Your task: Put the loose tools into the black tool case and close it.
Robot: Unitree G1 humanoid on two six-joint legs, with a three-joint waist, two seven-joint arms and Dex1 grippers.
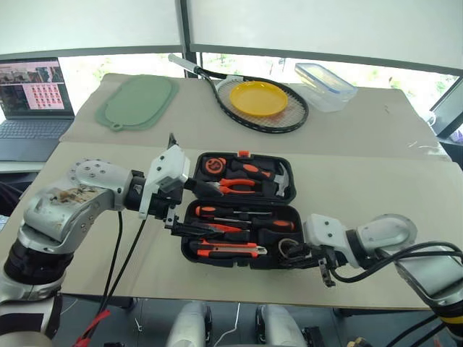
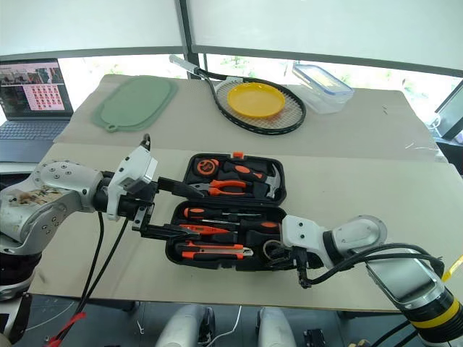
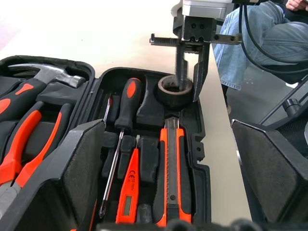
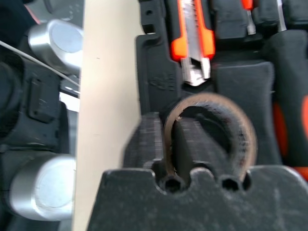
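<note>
The dark tape roll (image 3: 175, 89) sits at the near right corner of the open black tool case (image 1: 242, 210) on the worktop (image 1: 362, 188). The right gripper (image 3: 192, 79) pinches its wall, one finger inside the ring. It should seat flat before release. The left gripper (image 1: 187, 210), jaws wide, hovers over the case's left edge.

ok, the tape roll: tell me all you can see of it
The tape roll is a small dark ring with a brownish inner core, matte as it looks. It sits in the case, in the near half's corner recess on the robot's right, beyond the tip of the utility knife and beside a screwdriver. The right gripper stands over it with its jaws straddling the ring's wall, one finger inside the hole, the other outside. Whether the roll is fully seated I cannot tell.
</note>
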